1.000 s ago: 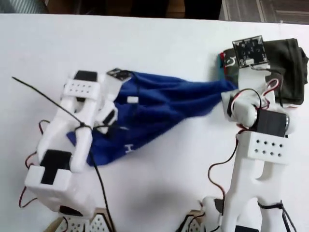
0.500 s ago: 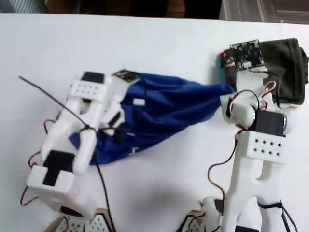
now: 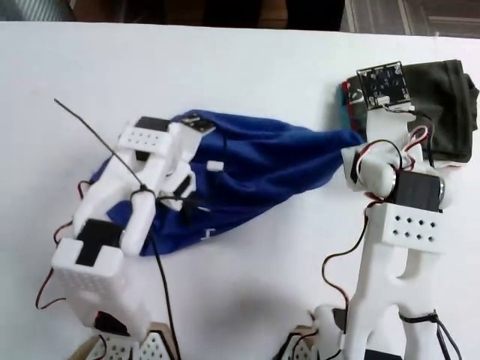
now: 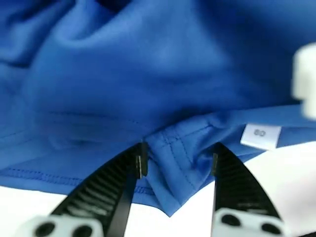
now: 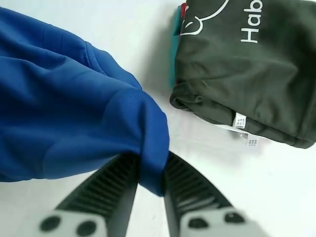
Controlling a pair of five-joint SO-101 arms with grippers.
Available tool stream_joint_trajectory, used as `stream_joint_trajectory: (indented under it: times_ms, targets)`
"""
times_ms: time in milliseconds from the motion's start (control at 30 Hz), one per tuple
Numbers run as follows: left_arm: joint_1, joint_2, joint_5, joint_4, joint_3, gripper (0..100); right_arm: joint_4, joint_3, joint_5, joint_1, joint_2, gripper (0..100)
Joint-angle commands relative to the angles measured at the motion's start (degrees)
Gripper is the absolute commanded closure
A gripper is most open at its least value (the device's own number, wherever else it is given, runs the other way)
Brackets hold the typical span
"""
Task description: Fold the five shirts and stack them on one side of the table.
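the blue shirt (image 3: 255,161) isn't folded at all, it's wrinkled and bunched, stretched across the middle of the table (image 3: 225,67), wide at the left and pulled to a narrow point just beside the stack (image 3: 457,127). that stack sits far right: a folded dark olive shirt (image 5: 247,74) with white print on top, a teal edge (image 5: 173,54) and a red edge (image 5: 183,9) peeking out underneath.

Left end effector (image 4: 177,159): open over blue shirt; right end effector (image 5: 150,169): pinching blue shirt (image 3: 270,161).

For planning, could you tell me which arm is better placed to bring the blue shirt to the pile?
Probably right: the right pincer holds the blue shirt beside the pile; the left pincer is farther.
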Motion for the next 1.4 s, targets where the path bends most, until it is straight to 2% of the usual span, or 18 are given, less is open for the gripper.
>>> stream_joint_trajectory:
  times_ms: [0, 100, 267, 533, 667, 800, 900, 1100, 1233, 1367]
  targets:
    - [0.44, -0.26, 1.05, -0.53, -0.66, 77, -1.19, -0.44, 0.26, 0.66, -0.4, 97.9]
    - [1.58, -0.35, 2.11, -0.62, -0.75, 79, -1.19, -0.35, 0.18, 0.66, -0.4, 97.9]
    - [3.6, 0.0, 2.2, -1.14, -0.22, 98, -1.19, -0.35, 0.18, 0.84, -0.4, 97.9]
    - [3.43, -0.79, 2.29, 0.44, -0.84, 97, -1.01, -0.35, 0.18, 0.84, -0.4, 97.9]
    - [3.34, -5.89, 3.08, 3.25, -1.89, 97, -1.19, -0.35, 0.09, 0.57, -0.04, 97.9]
    - [2.9, -14.51, 2.73, 9.05, -8.75, 97, -1.98, -0.26, -5.89, -1.45, 0.22, 97.9]
    - [0.35, -20.04, 2.64, 13.19, -16.04, 97, -2.77, -0.79, -6.68, -3.21, 0.22, 97.9]
    - [-9.49, -25.23, 2.55, 18.73, -28.97, 97, -6.37, -5.54, -6.68, -3.82, 0.22, 98.0]
    - [-14.51, -25.41, 2.64, 19.87, -34.51, 97, -1.63, -16.09, -6.68, -5.93, 1.45, 98.0]
    - [-17.49, -25.41, 2.64, 19.87, -39.69, 97, 5.49, -30.24, -7.03, -7.87, 9.63, 98.0]
